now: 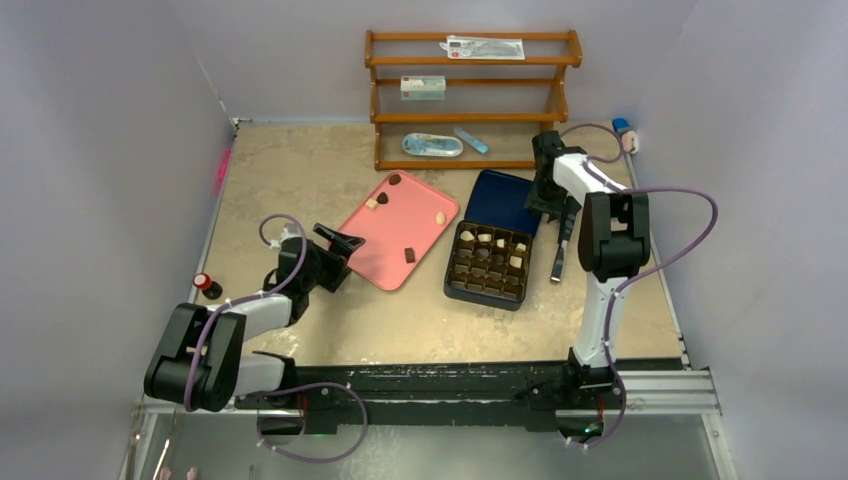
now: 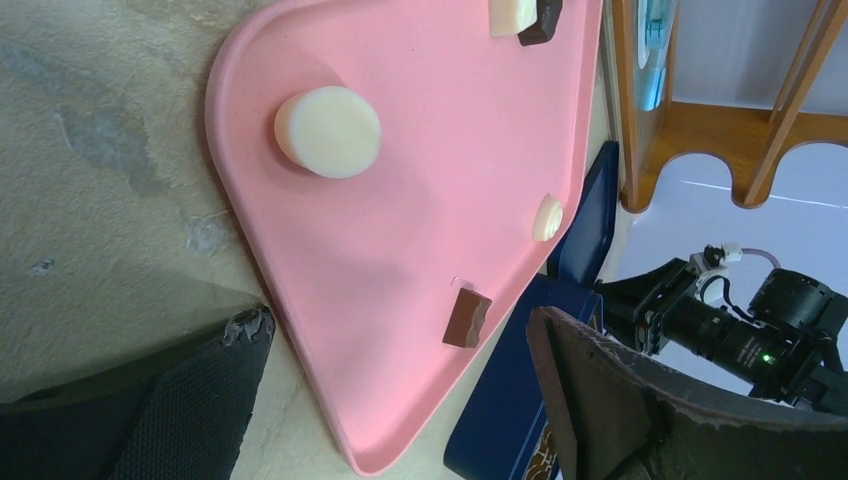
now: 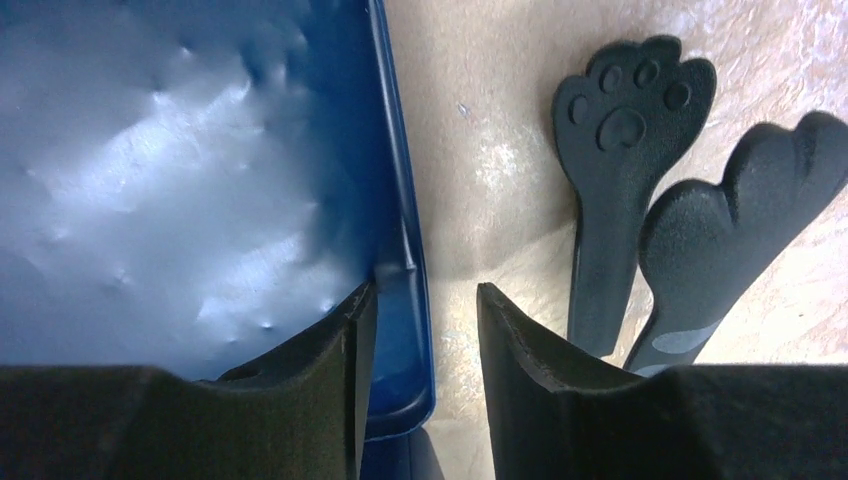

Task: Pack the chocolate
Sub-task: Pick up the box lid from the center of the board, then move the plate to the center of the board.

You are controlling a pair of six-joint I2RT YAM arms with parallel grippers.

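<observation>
Several chocolate pieces lie on the pink tray (image 1: pixel 385 245): a round cream one (image 2: pixel 328 131), a small cream one (image 2: pixel 547 217), a brown block (image 2: pixel 467 318), and a cream and dark pair (image 2: pixel 520 15) at the far end. More pieces sit in the dark gridded box (image 1: pixel 470 285). My left gripper (image 1: pixel 348 243) (image 2: pixel 400 400) is open at the tray's near corner, holding nothing. My right gripper (image 1: pixel 546 203) (image 3: pixel 420 300) straddles the right rim of the blue lid (image 3: pixel 150 150). One finger is inside the lid and the other is outside, with a gap to the rim.
Black tongs (image 3: pixel 630 150) (image 1: pixel 560 255) with paw-shaped ends lie on the table right of the lid. A wooden shelf (image 1: pixel 470 118) with small items stands at the back. A red-capped bottle (image 1: pixel 205 285) stands by the left wall.
</observation>
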